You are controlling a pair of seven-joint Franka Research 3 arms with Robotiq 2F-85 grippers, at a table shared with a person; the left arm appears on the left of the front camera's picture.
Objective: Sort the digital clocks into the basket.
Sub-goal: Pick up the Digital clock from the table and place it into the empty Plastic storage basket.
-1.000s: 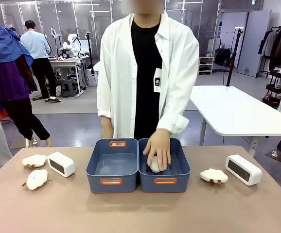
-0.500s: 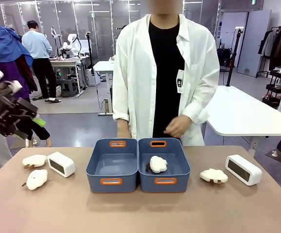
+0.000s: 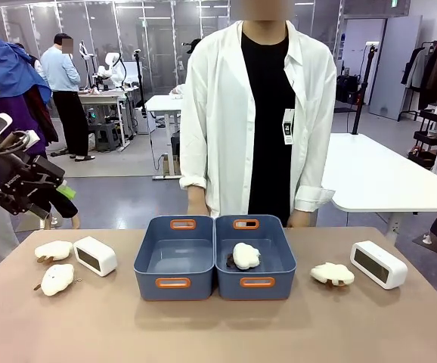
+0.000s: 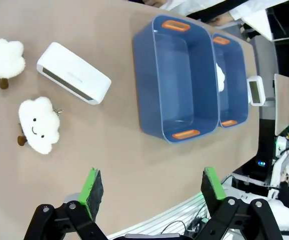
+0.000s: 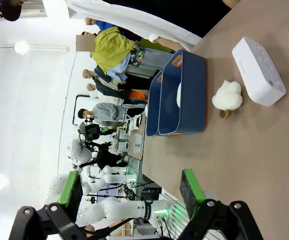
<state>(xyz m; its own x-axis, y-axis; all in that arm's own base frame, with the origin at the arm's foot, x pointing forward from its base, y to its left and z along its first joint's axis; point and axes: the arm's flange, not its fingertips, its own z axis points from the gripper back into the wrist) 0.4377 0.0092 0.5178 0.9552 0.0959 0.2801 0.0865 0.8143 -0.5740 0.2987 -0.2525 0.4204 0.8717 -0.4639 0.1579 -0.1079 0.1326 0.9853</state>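
Two digital clocks lie on the table: one left of the bins (image 3: 95, 255) (image 4: 73, 80), one at the far right (image 3: 378, 265) (image 5: 258, 71). Two joined blue-grey bins stand mid-table. The left bin (image 3: 175, 261) (image 4: 177, 80) is empty. The right bin (image 3: 268, 265) holds a white cloud plush (image 3: 245, 255). Which of them is the basket I cannot tell. My left gripper (image 3: 56, 189) (image 4: 152, 187) hangs open, high above the table's left end, with nothing between its green pads. In its own wrist view my right gripper (image 5: 132, 192) is open and empty, well back from the right clock.
Two cloud plush toys (image 3: 53, 250) (image 3: 57, 279) lie left of the left clock, another (image 3: 332, 274) (image 5: 228, 96) beside the right clock. A person in a white coat (image 3: 256, 113) stands at the table's far edge, arms down. The table's front strip is bare.
The person's hand has left the right bin, leaving the plush inside, and the person has stood up straight. My left arm has come into view at the left.
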